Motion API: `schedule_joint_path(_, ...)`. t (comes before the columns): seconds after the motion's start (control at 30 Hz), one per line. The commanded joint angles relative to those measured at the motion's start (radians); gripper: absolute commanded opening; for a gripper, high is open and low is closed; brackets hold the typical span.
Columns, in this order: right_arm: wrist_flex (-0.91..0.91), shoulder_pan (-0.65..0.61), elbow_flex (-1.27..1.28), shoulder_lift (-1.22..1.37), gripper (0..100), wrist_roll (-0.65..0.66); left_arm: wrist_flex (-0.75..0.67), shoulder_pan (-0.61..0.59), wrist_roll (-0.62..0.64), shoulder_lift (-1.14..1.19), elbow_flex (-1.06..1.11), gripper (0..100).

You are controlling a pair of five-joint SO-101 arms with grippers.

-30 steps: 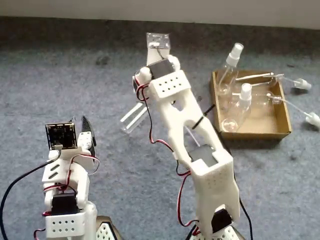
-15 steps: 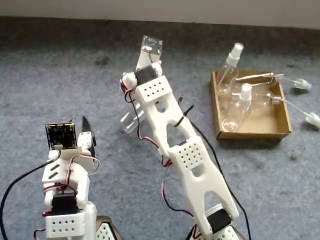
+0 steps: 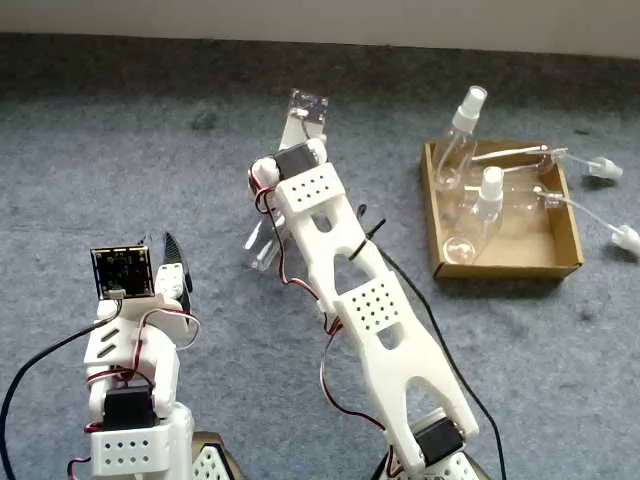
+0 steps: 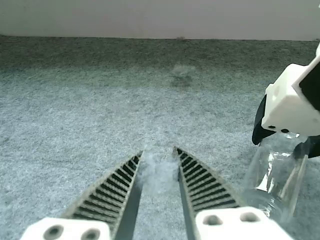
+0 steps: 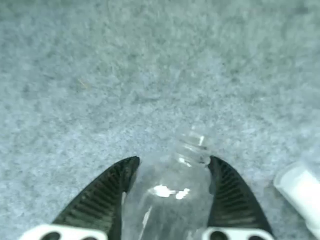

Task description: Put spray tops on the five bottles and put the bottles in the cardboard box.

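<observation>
Grey desk (image 3: 120, 160), high view: a felt-like surface carries both arms and the cardboard box (image 3: 500, 268).
Box contents, high view: two capped bottles. One (image 3: 475, 215) lies inside with its spray top toward the far wall. The other (image 3: 452, 145) leans on the box's far left corner, its top poking out past the rim. More clear plastic fills the box's right half; how many pieces I cannot tell.
Loose spray tops, high view: two (image 3: 601, 168) (image 3: 626, 238) lie on the desk just right of the box, thin tubes reaching over its rim.
In the way, high view: the right arm (image 3: 370, 310) stretches across the desk left of the box, over the open bottle (image 3: 262, 245). The bottle is well apart from the box; its long axis slants.
Left tool (image 3: 172, 265), high view: far from the box, at the near left.
Right tool (image 5: 174, 161), right wrist view: jaws spread to the open bottle's width and grip its sides. The uncapped neck points out past the fingertips, its long axis along the tool's.
Neighbour, right wrist view: a pale cylinder (image 5: 300, 189) lies near; what it is I cannot tell.
Left tool, left wrist view: jaws a narrow gap apart, with a small, pale see-through thing between them. The open bottle slants beside it under the right tool.
</observation>
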Motion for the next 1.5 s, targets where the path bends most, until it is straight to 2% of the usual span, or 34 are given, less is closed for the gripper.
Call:
schedule_joint_path(0.0,0.097,0.002,-0.134,-0.016,6.6,0.153,-0.021,-0.005,-0.009,-0.005,0.021,5)
schedule_joint_path(0.17,0.222,0.004,-0.344,-0.039,6.7,0.315,-0.021,-0.005,-0.009,-0.005,0.021,5)
schedule_joint_path(0.3,0.268,0.013,-0.318,-0.073,6.7,0.517,-0.021,-0.005,-0.009,-0.005,0.021,5)
schedule_joint_path(0.43,0.268,0.077,-0.318,-0.076,6.7,0.74,-0.021,-0.005,-0.009,-0.004,0.021,5)
schedule_joint_path(0.6,0.268,0.188,-0.317,-0.076,6.7,0.864,-0.021,-0.004,-0.009,-0.004,0.021,5)
schedule_joint_path(0.87,0.268,0.26,-0.315,-0.094,6.7,0.974,-0.021,-0.004,-0.009,-0.004,0.021,6)
schedule_joint_path(1.17,0.263,0.309,-0.314,-0.22,6.7,0.98,-0.021,-0.004,-0.009,-0.004,0.021,6)
schedule_joint_path(1.4,0.124,0.401,-0.318,-0.122,6.7,0.982,-0.021,-0.002,-0.009,-0.002,0.021,6)
schedule_joint_path(1.47,0.101,0.409,-0.318,-0.091,6.7,1.034,-0.021,-0.002,-0.009,-0.002,0.021,6)
